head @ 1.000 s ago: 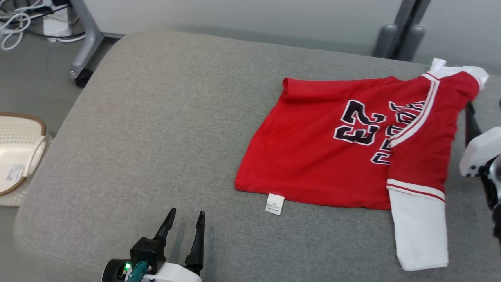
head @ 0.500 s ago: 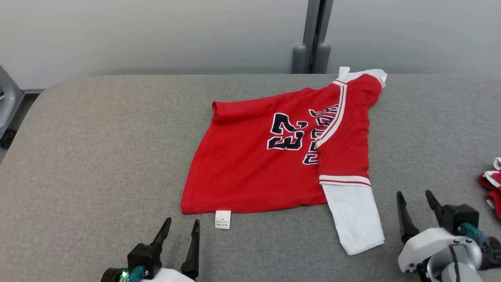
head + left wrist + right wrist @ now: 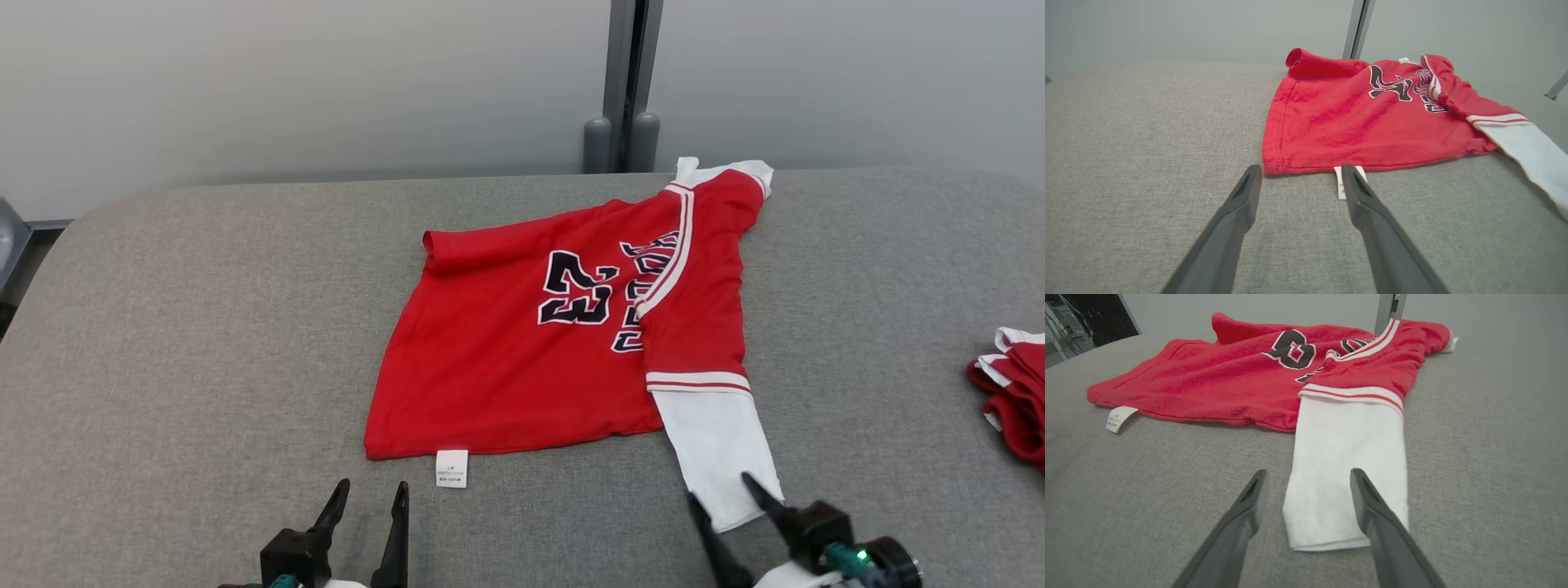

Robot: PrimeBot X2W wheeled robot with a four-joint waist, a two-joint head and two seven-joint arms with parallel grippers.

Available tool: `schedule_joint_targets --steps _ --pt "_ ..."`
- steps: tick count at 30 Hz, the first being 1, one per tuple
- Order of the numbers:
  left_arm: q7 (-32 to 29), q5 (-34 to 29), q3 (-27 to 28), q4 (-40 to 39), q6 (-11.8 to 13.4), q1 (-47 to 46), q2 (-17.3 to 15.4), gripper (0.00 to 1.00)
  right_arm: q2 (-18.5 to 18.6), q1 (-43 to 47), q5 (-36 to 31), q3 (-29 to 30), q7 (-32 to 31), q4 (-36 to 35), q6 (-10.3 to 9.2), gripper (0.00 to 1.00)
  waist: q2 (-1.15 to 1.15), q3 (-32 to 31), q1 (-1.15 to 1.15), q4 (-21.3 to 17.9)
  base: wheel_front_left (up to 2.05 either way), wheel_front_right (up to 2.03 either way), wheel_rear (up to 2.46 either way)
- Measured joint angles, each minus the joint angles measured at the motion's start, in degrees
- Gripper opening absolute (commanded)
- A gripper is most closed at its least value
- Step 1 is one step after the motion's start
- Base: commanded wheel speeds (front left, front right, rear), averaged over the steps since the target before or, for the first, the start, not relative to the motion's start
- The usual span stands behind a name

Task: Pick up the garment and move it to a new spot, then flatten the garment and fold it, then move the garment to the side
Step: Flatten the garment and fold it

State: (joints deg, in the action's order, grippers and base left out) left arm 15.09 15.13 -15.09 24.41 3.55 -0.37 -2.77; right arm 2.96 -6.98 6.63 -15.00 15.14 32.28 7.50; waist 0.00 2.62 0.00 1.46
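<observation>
I have both pairs of fingers spread wide and holding nothing. The shirt (image 3: 531, 359) lies on the grey cushion (image 3: 204, 327) just ahead of them, red body mostly flat, with one white sleeve (image 3: 714, 457) trailing back towards me.

The left gripper (image 3: 372, 486) sits just short of the hem. In its wrist view the near hem corner (image 3: 1269, 166) is just past the tip of the left-hand finger, and the label (image 3: 1340, 183) lies against the other finger. The right gripper (image 3: 720, 487) straddles the end of the sleeve, cuff edge between the fingers.

I judge I am lining up a two-handed pick. To do it well I would nudge the left gripper sideways so the corner sits between the fingers, not the label. I would go low enough to catch both layers, and take the cuff squarely so the sleeve doesn't slide out.

A second red bundle (image 3: 1012, 400) lies well to the outside of the right fingers, so I would keep the lift clear of it. The far hem is rolled over (image 3: 445, 245), and a grey post (image 3: 624, 82) stands beyond. Nothing lies between the fingers and the cloth.
</observation>
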Motion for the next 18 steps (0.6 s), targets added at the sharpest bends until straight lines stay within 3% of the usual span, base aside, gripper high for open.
schedule_joint_targets --steps 4,9,10,12,18 --pt "0.0 -0.1 -0.1 0.0 -0.3 0.0 0.0 1.00 0.0 -0.2 -0.7 -3.4 0.0 4.0 0.00 1.00 0.00 0.6 0.00 0.9 0.00 0.00 0.00" --pt "0.0 -0.6 0.2 0.1 -0.5 -0.2 0.0 1.00 0.1 -2.9 -1.7 -2.5 0.0 9.8 0.00 0.98 0.00 1.4 0.00 2.4 0.00 0.00 0.00" --pt "0.0 -0.8 0.3 0.1 -0.5 -0.2 0.0 1.00 0.0 -3.5 -1.8 -2.4 0.1 10.7 0.00 0.48 0.00 1.5 0.00 2.7 0.00 0.00 0.00" --pt "0.0 -1.0 0.8 0.2 -0.6 -0.2 0.0 1.00 0.0 -4.2 -1.7 -1.9 0.1 11.5 0.00 0.00 0.00 1.7 0.00 3.1 0.00 0.00 0.00" --pt "0.0 -1.1 1.7 0.0 -0.7 0.6 0.0 1.00 -0.1 -4.4 1.3 1.4 0.0 6.0 0.00 0.00 0.00 0.8 0.00 2.2 0.00 0.00 0.00"
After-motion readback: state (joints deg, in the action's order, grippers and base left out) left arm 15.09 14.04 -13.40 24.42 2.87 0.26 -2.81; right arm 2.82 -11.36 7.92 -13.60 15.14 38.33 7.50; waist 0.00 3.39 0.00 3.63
